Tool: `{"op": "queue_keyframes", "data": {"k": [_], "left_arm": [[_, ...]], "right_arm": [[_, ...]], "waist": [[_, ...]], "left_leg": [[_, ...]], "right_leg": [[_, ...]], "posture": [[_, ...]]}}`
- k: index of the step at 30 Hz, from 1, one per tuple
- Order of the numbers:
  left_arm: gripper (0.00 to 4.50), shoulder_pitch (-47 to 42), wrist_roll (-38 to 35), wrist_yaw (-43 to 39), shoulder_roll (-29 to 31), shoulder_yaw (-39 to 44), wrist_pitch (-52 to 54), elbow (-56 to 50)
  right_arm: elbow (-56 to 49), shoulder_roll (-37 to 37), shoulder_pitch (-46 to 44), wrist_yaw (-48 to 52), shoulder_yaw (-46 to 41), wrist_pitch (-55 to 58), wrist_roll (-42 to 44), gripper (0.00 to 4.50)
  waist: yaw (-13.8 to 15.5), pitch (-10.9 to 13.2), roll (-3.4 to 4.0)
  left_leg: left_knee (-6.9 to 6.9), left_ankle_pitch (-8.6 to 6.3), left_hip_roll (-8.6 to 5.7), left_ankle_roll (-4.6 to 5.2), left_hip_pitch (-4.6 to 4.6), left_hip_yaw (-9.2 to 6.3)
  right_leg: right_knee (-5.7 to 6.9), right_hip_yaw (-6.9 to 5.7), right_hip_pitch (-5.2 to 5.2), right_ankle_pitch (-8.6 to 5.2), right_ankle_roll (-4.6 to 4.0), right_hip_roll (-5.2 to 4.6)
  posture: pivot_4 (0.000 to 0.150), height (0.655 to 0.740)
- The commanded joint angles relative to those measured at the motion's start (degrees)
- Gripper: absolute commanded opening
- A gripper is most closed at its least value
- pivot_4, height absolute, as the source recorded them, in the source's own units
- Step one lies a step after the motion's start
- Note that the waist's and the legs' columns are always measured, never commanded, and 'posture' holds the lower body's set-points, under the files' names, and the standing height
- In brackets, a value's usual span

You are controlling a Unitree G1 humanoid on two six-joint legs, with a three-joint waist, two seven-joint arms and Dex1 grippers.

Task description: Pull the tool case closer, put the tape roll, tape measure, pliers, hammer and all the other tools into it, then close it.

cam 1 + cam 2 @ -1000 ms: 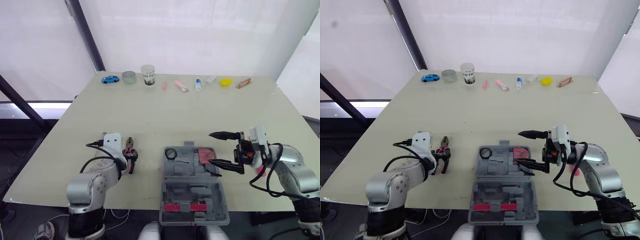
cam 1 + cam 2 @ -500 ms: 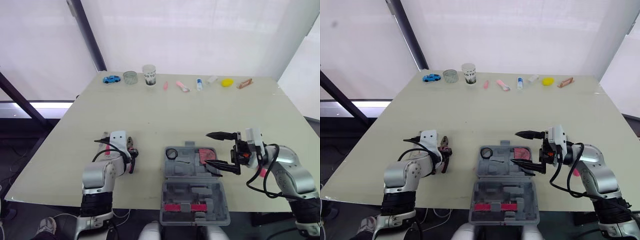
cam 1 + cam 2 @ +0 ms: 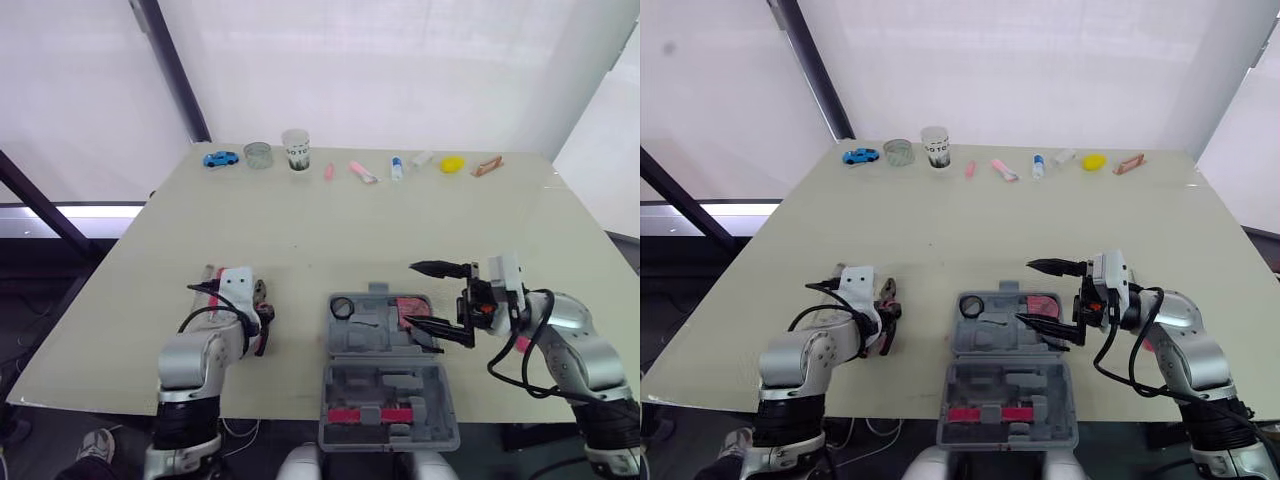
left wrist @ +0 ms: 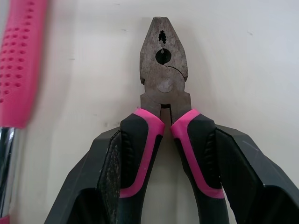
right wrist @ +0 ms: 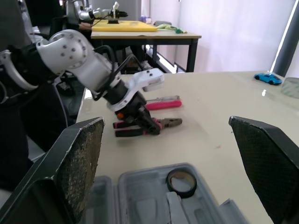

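Case lies open at the counter's near edge, tape roll seated inside. Right gripper, fingers spread wide, hangs over its right side. Left of the case, left gripper clamps the pliers by the handles on the counter; hammer just beside.

Grey tool case open, tape roll inside; pink-handled pliers in left claw, hammer alongside.

Between the fingers of the left gripper: one pair of steel pliers with pink-and-black handles; just beside it, one pink-gripped chrome hammer. By the right gripper, one open grey plastic tool case holds one black tape roll. Well beyond both, nine small objects, two being cups.
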Motion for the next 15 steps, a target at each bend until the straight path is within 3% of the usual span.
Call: {"op": "queue_keyframes", "data": {"k": [1, 4, 6, 9, 15], "left_arm": [[2.39, -0.01, -2.85, -12.26, 10.19, -3.95, -3.01, -6.5], [2.39, 0.52, -4.13, -22.34, 20.16, -6.01, -8.25, -7.7], [2.39, -1.33, -5.38, -32.39, 27.78, -7.93, -12.65, -7.23], [2.39, -5.19, -6.53, -48.28, 35.87, -10.04, -22.31, -4.68], [2.39, -12.63, -4.13, -63.94, 41.14, -15.17, -32.58, 1.38]], "right_arm": [[-4.36, 0.91, -3.17, -5.22, 0.82, 5.81, 0.98, 4.5], [-7.29, -0.73, -5.54, -7.81, 3.8, 10.3, -2.45, 4.5], [-9.13, -3.22, -9.86, -11.16, 7.9, 15.29, -8.66, 4.5], [-8.9, -3.37, -18.48, -11.36, 12.95, 25.35, -9.07, 4.5], [-7.37, -3.4, -30.09, -10.18, 22.92, 36.97, -13.52, 4.5]], "waist": [[-0.02, 0.06, -0.1], [-1.1, 0.21, -0.29], [-0.93, 0.23, -0.26], [-1.28, 0.5, -0.36], [-1.1, 0.55, -0.35]], "left_leg": [[0.01, 0.0, 0.0, 0.0, -0.03, -0.01], [0.01, 0.12, 0.14, -0.2, -0.41, -0.06], [0.03, 0.18, 0.16, -0.29, -0.61, -0.12], [0.1, 0.2, 0.07, -0.29, -0.81, -0.03], [0.08, 0.22, 0.06, -0.32, -0.88, 0.17]], "right_leg": [[-0.01, -0.02, 0.0, 0.0, 0.0, -0.02], [0.11, -0.08, -0.46, -0.06, -0.24, 0.0], [0.19, -0.21, -0.67, -0.06, -0.23, -0.13], [0.26, -0.19, -0.91, -0.09, -0.29, -0.11], [0.58, -0.23, -1.11, -0.13, -0.36, -0.01]], "posture": [[0.15, 0.74], [0.15, 0.74], [0.15, 0.74], [0.15, 0.74], [0.15, 0.74]]}}
